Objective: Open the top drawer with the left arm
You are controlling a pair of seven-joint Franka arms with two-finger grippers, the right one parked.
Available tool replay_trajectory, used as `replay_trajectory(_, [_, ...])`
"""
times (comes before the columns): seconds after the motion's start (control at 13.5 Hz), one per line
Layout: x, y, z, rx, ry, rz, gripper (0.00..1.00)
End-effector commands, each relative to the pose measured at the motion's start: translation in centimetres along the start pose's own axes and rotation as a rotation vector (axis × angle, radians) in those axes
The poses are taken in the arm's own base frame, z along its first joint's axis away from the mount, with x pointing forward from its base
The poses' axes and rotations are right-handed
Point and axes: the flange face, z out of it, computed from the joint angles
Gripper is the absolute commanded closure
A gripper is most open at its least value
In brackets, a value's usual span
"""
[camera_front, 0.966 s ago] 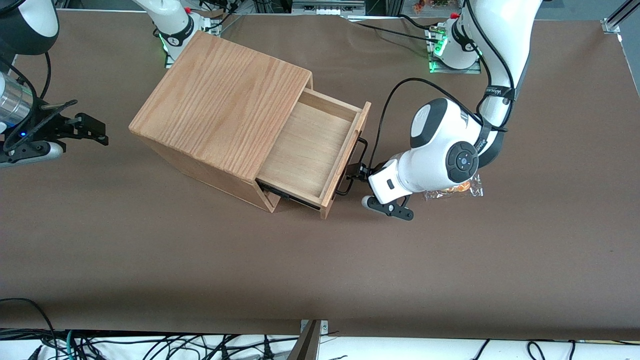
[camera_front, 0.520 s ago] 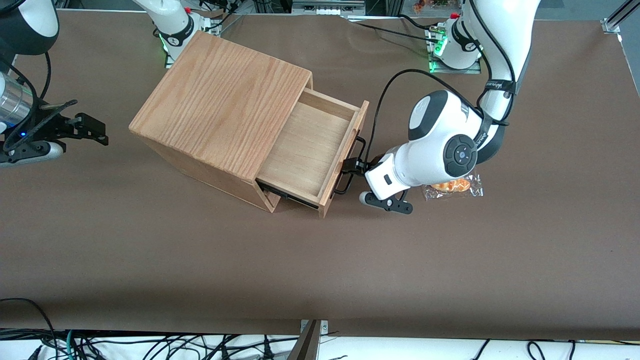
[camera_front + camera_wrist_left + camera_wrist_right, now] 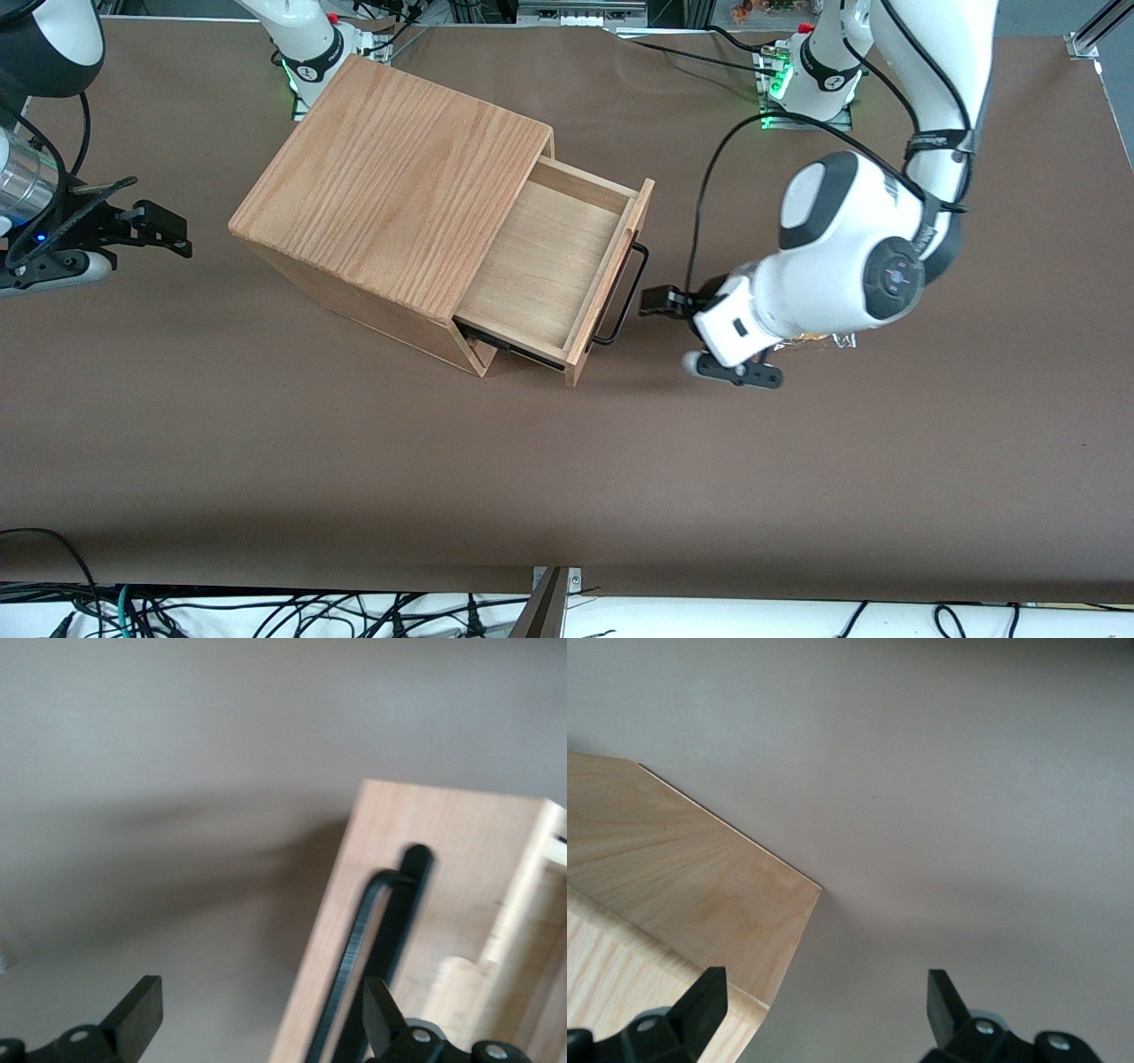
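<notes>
A brown table point(image 3: 354, 461) carries an oak box point(image 3: 390, 195) toward the parked arm's end, with cables along the edge nearest the front camera and the arm bases at the farthest edge. The top drawer point(image 3: 549, 266) stands pulled well out of the box, its black handle point(image 3: 625, 297) facing the left arm point(image 3: 842, 257). Half a second ago the end effector point(image 3: 663, 301) was at the handle; now it sits just beside it, clear of the bar, fingers point(image 3: 137, 1014) spread apart and holding nothing.
</notes>
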Motion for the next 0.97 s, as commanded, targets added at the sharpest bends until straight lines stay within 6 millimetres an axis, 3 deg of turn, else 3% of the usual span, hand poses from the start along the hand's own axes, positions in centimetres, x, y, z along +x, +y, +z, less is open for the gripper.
replay_trajectory(0.0, [0.4,-5.1,-4.7,0.071,0.019,-0.051,0.0])
replay_trajectory(0.15, [0.6,-10.3,-6.5,0.188,0.002,-0.096,0.0])
replay_trajectory(0.37, [0.5,-15.0,-8.9,0.269,-0.007,-0.032,0.0])
replay_trajectory(0.59, [-0.2,-21.5,-11.8,0.321,-0.033,0.025,0.0])
replay_trajectory(0.67, [-1.6,-23.5,-14.5,0.308,-0.017,0.035,0.0])
replay_trajectory(0.89, [-6.2,-23.8,-18.5,0.347,0.003,0.115,0.0])
